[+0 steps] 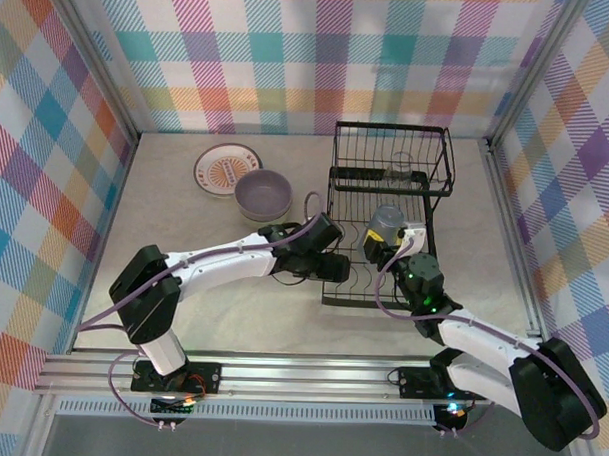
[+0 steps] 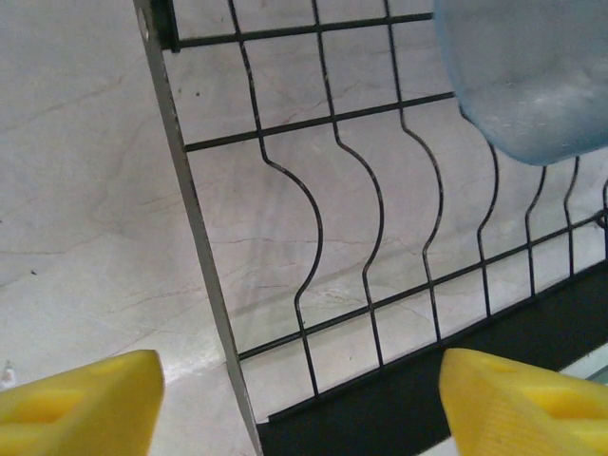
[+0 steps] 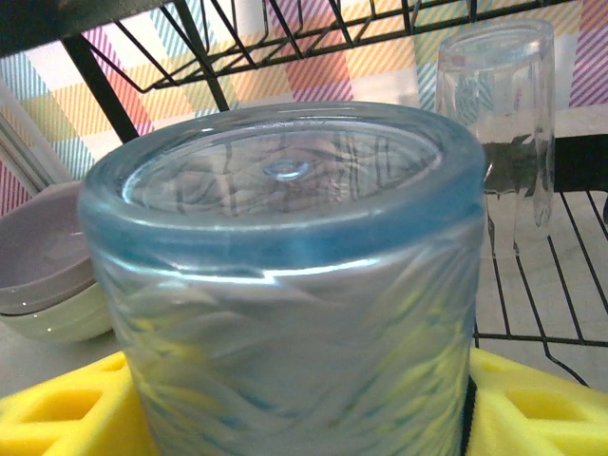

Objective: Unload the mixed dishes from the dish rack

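The black wire dish rack (image 1: 336,229) stands right of centre. My right gripper (image 1: 389,239) is shut on an upside-down bluish glass tumbler (image 1: 387,220) over the rack's lower tray; in the right wrist view the tumbler (image 3: 285,285) sits between the yellow fingers (image 3: 66,418). My left gripper (image 1: 335,267) is open at the lower tray's left edge. Its yellow fingers (image 2: 81,408) stand wide apart over the rack's wire slots (image 2: 370,237) with nothing between them, and the tumbler (image 2: 532,76) shows at the top right. The sunburst plate (image 1: 227,168) and lavender bowl (image 1: 263,194) rest on the table.
A clear glass (image 3: 494,123) stands upside down at the back of the lower tray, under the raised upper basket (image 1: 392,156). The lavender bowl (image 3: 43,256) sits nested in a pale green bowl (image 3: 57,323). Plaid walls enclose the table on three sides.
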Robot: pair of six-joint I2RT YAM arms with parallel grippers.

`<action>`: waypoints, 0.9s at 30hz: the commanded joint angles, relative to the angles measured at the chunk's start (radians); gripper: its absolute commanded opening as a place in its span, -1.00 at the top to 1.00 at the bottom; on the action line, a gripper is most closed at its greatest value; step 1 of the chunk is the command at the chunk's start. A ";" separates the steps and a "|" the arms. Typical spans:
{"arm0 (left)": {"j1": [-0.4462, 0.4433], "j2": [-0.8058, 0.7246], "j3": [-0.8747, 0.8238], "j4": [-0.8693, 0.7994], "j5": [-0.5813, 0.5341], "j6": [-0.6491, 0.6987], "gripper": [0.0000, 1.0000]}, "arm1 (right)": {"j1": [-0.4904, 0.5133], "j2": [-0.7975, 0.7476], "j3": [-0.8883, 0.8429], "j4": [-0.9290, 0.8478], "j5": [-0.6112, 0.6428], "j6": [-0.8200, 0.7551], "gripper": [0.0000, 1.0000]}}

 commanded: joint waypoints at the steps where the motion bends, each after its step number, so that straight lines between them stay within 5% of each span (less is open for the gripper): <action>1: 0.018 -0.058 -0.022 -0.007 -0.024 0.012 -0.67 | 0.005 -0.047 0.007 -0.015 -0.003 0.018 0.77; 10: 0.035 -0.183 -0.056 -0.026 -0.049 0.044 -0.99 | 0.005 -0.131 0.018 -0.159 -0.007 0.055 0.79; 15: 0.045 -0.272 -0.095 -0.019 -0.044 0.073 -0.99 | 0.006 -0.212 0.036 -0.275 -0.014 0.076 0.79; 27: 0.099 -0.469 -0.228 0.152 0.192 0.111 -1.00 | 0.005 -0.437 0.099 -0.582 -0.016 0.179 0.80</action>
